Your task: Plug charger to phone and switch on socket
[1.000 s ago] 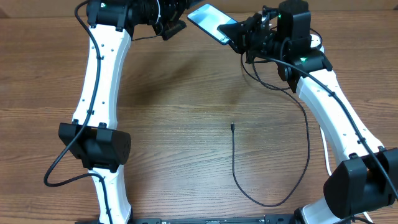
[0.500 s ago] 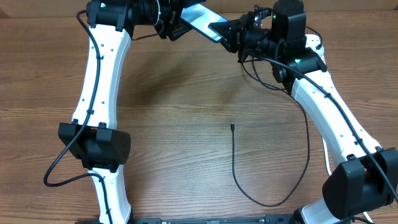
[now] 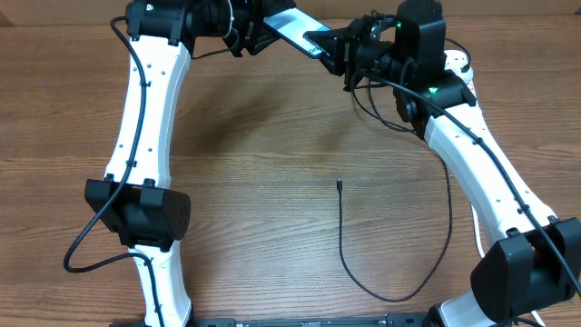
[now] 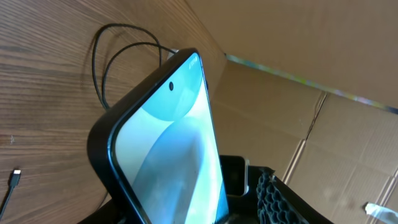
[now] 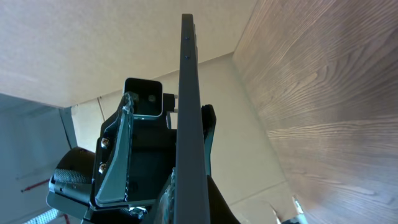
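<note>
Where the wooden table [image 3: 272,182] lies nearest the arm bases, the black charger [image 3: 341,241] curves in a loose loop, its small connector tip [image 3: 338,184] lying free mid-table, well apart from both grippers. At the far edge the phone [image 3: 292,24] is held off the wood, blue screen lit, with the right gripper [image 3: 329,45] pinched tight on one end. The left gripper [image 3: 261,29] is at the other end; whether its fingers press the phone cannot be told.

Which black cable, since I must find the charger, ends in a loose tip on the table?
The thin black charger cable lying loose: its tiny connector tip rests free on the wooden table; the others run along the white arms.
</note>
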### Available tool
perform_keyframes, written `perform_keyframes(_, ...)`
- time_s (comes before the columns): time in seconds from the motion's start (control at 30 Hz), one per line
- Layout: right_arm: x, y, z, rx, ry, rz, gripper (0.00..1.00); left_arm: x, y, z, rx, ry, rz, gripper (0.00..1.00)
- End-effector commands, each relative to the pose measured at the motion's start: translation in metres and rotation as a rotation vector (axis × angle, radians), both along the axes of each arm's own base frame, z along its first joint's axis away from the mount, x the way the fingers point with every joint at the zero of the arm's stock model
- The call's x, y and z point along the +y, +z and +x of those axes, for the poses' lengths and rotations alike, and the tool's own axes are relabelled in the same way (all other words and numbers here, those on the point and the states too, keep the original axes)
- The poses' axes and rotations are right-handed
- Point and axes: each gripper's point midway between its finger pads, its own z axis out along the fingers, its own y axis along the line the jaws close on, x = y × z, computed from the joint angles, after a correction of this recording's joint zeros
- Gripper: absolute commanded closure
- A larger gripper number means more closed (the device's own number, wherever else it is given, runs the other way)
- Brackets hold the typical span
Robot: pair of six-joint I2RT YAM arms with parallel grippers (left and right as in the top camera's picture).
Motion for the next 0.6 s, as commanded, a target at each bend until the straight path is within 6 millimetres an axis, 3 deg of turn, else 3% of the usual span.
perform_keyframes(0.0, 0.022, 0.031, -0.0266, -0.029, 0.088, 0.055, 0.95, 0.0012, 0.0026, 0.0035, -0.009, 0.023, 0.006, 0.51)
perform_keyframes(0.57, 0.0297, 0.0355, -0.0348, -0.03, 0.134, 0.076, 0.94, 0.0007, 0.003, 0.0029, 0.006, 0.028, -0.004, 0.62)
